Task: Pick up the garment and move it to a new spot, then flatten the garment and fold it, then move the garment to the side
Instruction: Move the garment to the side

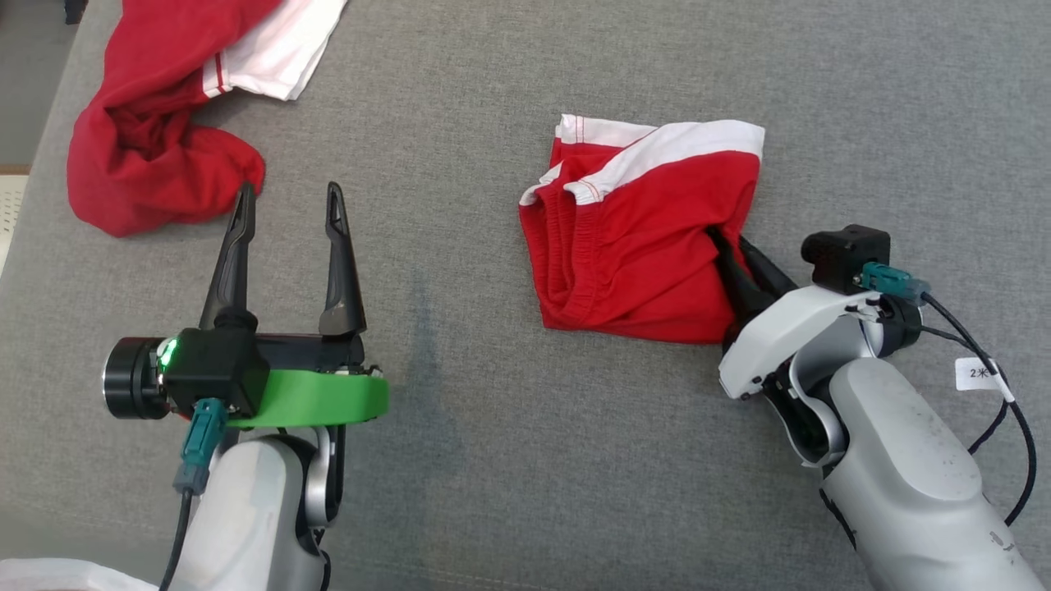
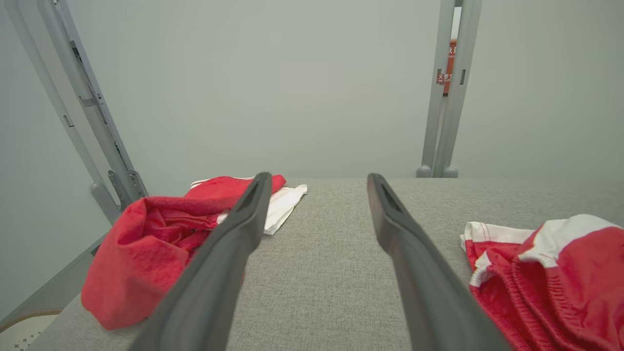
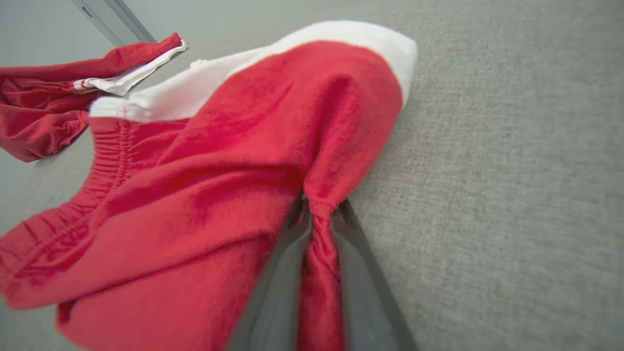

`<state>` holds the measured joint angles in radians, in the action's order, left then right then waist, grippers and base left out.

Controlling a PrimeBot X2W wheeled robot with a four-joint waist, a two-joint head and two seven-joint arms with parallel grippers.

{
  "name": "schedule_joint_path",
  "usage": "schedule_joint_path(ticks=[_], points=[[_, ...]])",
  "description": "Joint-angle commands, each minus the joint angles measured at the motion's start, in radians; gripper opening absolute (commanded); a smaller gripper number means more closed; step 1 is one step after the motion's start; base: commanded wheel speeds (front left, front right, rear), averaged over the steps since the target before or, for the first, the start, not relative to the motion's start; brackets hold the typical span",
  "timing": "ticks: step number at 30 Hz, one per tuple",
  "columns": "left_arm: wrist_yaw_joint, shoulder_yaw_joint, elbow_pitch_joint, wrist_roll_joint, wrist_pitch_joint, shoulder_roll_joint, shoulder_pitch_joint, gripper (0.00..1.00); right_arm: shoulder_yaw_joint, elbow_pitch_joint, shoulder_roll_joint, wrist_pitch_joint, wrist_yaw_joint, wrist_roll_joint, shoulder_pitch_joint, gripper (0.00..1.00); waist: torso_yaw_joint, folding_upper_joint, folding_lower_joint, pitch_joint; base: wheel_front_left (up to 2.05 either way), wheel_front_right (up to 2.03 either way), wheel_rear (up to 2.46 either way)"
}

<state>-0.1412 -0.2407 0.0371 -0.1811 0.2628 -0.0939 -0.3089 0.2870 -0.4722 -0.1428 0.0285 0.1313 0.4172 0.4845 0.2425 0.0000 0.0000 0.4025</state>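
head: down onto table (image 1: 525,492) | left wrist: low, toward wall (image 2: 292,87) | right wrist: close on shorts (image 3: 195,185); all share shorts

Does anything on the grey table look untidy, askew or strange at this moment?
Two things. The folded red garment is pulled into a tight bunch at its near right edge, where the right gripper pinches it. A second red and white garment lies crumpled at the far left of the table. Nothing looks spilled or damaged.

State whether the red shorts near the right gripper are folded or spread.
Folded, not spread: the red shorts lie doubled over in overlapping layers.
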Motion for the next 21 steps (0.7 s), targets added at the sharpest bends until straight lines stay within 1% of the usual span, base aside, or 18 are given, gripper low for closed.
schedule_joint_path(ticks=[1,4,8,9,13,16,19,21], points=[[0.006,0.006,-0.002,0.011,0.002,-0.001,0.0,1.0,0.024,-0.033,-0.007,0.005,-0.001,0.016,-0.02,0.0,-0.025,0.0,0.0,-0.009,0.0,0.0,0.0],[0.017,0.008,-0.008,0.033,0.001,-0.008,-0.004,1.0,0.065,-0.023,-0.03,0.038,-0.001,0.03,-0.006,0.0,-0.066,0.0,0.0,-0.01,0.0,0.0,0.0],[0.039,-0.008,-0.018,0.054,0.001,-0.019,-0.014,1.0,0.109,0.0,-0.073,0.071,-0.001,0.05,0.02,0.0,-0.153,0.0,0.0,-0.004,0.0,0.0,0.0],[0.047,-0.015,-0.022,0.061,0.001,-0.025,-0.022,1.0,0.118,0.008,-0.086,0.084,-0.001,0.06,0.027,0.0,-0.187,0.0,0.0,-0.001,0.0,0.0,0.0],[0.081,-0.061,-0.032,0.093,0.0,-0.038,-0.051,1.0,0.119,0.016,-0.145,0.118,-0.001,0.1,0.046,0.0,-0.309,0.0,0.0,0.026,0.0,0.0,0.0],[0.112,-0.106,-0.052,0.12,-0.028,-0.051,-0.09,1.0,0.106,-0.004,-0.204,0.135,-0.001,0.129,0.072,0.0,-0.397,0.0,0.0,0.063,0.0,0.0,0.0],[0.145,-0.151,-0.078,0.14,-0.065,-0.054,-0.126,1.0,0.092,-0.039,-0.258,0.153,-0.001,0.157,0.108,0.0,-0.452,0.0,0.0,0.107,0.0,0.0,0.0],[0.165,-0.175,-0.092,0.153,-0.087,-0.056,-0.155,1.0,0.09,-0.068,-0.294,0.165,-0.001,0.174,0.143,0.0,-0.471,0.0,0.0,0.141,0.0,0.0,0.0]])
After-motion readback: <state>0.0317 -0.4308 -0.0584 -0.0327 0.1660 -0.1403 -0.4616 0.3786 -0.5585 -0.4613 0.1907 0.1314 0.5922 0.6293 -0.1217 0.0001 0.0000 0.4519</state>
